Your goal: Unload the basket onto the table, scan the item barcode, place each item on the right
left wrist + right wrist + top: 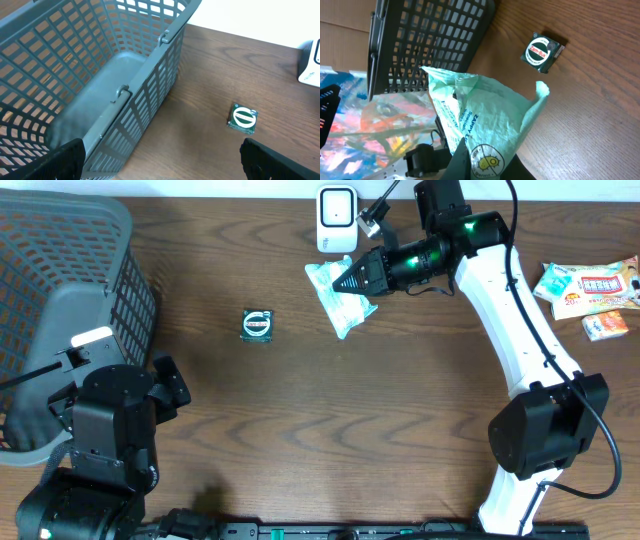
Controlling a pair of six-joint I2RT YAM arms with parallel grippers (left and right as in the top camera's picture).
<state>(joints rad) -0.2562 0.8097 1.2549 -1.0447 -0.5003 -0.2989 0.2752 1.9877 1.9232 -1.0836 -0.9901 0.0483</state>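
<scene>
Counter [400, 430], grey basket [60, 300] at its left. Left fingers [67, 160] spread wide, holding nothing. Right fingers [352, 277] clamped on the green packet [342, 307], just beside the white scanner [337, 218]. Judged: pickup done, barcode presentation still pending. Small tin [258, 325] lies apart.

The packet [345, 310] is mint green, the basket [60, 240] grey lattice, the tin [257, 325] dark green.

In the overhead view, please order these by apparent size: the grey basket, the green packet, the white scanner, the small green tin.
1. Grey basket
2. Green packet; the right tool holds it, perhaps nearer the camera, so this rank is unsure
3. White scanner
4. Small green tin
</scene>
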